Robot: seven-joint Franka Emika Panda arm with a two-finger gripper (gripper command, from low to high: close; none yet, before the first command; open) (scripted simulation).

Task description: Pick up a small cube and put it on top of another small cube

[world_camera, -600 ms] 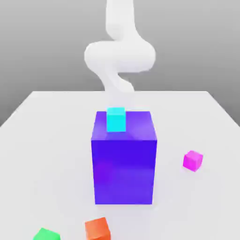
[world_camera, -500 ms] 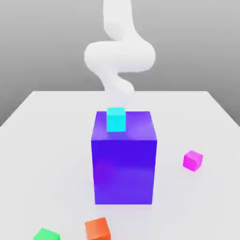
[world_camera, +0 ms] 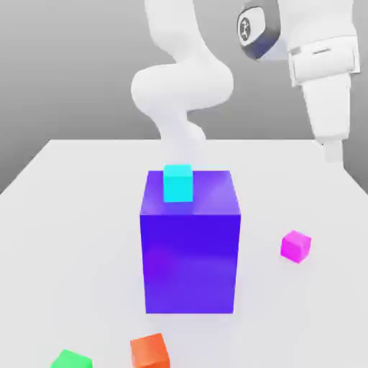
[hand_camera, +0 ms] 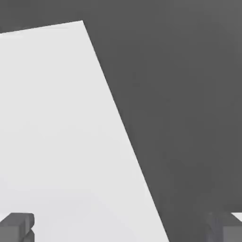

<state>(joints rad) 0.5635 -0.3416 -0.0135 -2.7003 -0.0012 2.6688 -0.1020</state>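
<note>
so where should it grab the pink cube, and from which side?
Across two opposite side faces of the pink cube, coming straight down from above. It sits alone on the table, turned a little from the table's edges, so turn the wrist to square the open gripper with its faces. The blue block stands well apart.

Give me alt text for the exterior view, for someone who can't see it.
A white robot arm reaches over a white table, its hand high at the exterior view's right above a small magenta cube. A cyan cube sits on a big blue-purple block; orange and green cubes lie nearer.
</note>
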